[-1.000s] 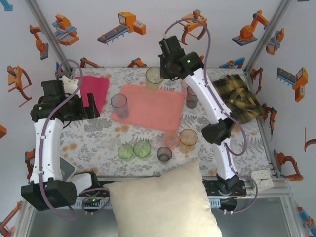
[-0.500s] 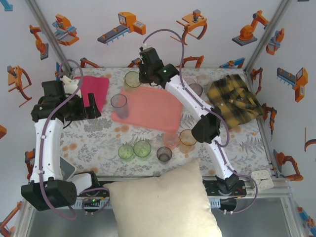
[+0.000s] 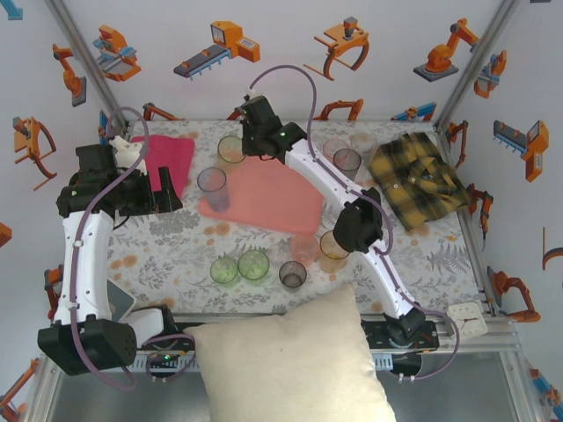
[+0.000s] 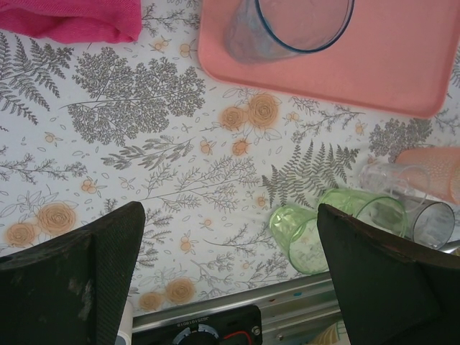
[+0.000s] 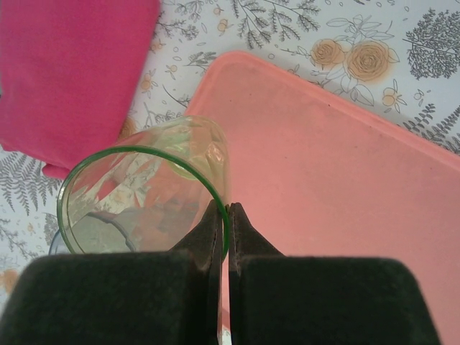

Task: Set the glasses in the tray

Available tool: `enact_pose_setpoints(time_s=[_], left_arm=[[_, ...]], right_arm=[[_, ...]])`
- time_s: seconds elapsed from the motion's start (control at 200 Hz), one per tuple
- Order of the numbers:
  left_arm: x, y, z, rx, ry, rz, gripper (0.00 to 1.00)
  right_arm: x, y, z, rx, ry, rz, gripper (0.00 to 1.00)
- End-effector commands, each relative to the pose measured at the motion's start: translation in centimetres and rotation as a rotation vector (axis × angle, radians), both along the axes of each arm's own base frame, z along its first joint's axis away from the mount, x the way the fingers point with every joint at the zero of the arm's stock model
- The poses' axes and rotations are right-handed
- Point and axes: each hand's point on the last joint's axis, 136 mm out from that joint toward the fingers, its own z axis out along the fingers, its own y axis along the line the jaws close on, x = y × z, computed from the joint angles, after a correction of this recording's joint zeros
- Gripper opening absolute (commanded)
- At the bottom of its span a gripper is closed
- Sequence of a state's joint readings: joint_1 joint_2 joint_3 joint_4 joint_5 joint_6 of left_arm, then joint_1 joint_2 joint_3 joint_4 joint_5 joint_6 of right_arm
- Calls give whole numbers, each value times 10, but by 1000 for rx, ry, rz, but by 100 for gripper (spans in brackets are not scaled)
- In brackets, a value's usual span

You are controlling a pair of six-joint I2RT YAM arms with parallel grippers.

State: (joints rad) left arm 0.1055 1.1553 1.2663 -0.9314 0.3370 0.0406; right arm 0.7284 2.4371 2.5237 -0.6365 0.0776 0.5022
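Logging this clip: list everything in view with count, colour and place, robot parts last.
tray: one, salmon-pink, mid-table
held glass: one, green, by the tray's far-left corner
grey-blue glass: one, standing on the tray's left end
near glasses: six (two green, one grey, one pink, one orange, one clear), in front of the tray
far glasses: three (pink, grey, pale), beyond the tray's right end
cloth: one, magenta, far left
shirt: one, yellow-black plaid, far right
pillow: one, cream, near edge
table: one, floral cover
left claw: open, over bare table left of the tray
right claw: shut on the held glass's rim
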Motion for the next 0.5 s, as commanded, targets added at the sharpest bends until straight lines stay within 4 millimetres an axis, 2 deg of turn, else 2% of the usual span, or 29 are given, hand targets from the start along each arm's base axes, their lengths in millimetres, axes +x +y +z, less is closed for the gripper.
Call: enact_pose_setpoints(time_s=[0.0,0.496], left_arm=[[2,-3,0,-12,-10,-26,97],[3,-5,-4,-27,4,-32,97]], right_arm=[[2,14,9,67,-19,3,2],[1,16,-25,44,45,-11,3]])
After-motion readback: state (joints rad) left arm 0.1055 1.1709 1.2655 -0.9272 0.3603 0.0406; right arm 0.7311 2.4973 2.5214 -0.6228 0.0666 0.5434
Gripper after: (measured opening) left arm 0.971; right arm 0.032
